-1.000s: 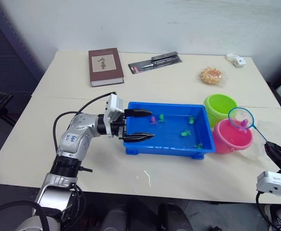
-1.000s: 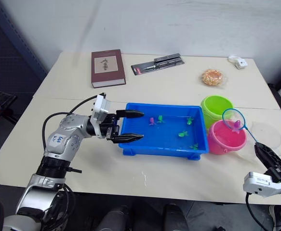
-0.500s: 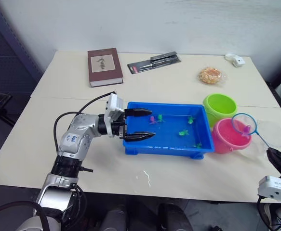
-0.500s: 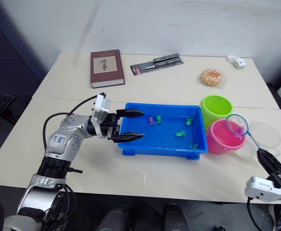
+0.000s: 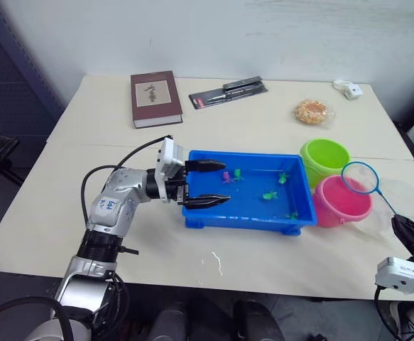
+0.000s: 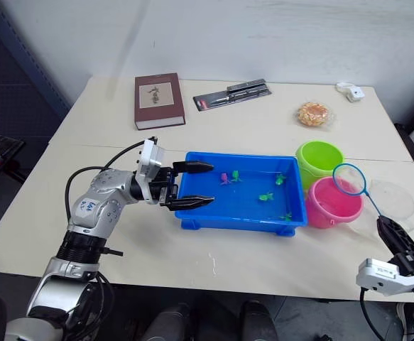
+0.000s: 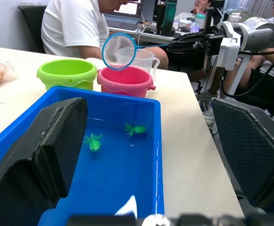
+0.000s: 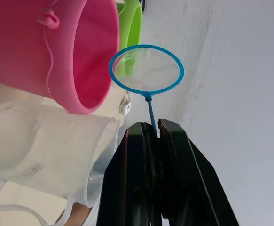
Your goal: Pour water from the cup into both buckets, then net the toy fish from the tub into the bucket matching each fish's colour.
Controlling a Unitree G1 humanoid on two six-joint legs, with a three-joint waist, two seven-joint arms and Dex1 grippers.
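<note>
The blue tub [image 5: 249, 221] sits mid-table with a pink fish [image 5: 226, 176] and several green fish [image 5: 270, 196] in it. My left gripper [image 5: 210, 183] is open, its fingers in the air over the tub's left end. To the tub's right stand the green bucket [image 5: 325, 158] and the pink bucket [image 5: 343, 202]. My right gripper [image 5: 405, 231] is shut on the net's thin handle. The net [image 5: 360, 177] hovers over the pink bucket's far rim, and its mesh [image 8: 146, 70] looks empty. The clear cup [image 5: 405, 199] stands right of the pink bucket.
A brown book [image 5: 155, 97], a packaged tool [image 5: 228, 91], a snack bag [image 5: 312, 111] and a small white device [image 5: 347, 88] lie along the table's far side. A person in a white shirt [image 7: 75, 23] sits beyond the table's right end.
A pink fish lay in the net over the pink bucket earlier; now the net holds nothing. The hoop dipped, then rose slightly. My left arm has stayed put.
</note>
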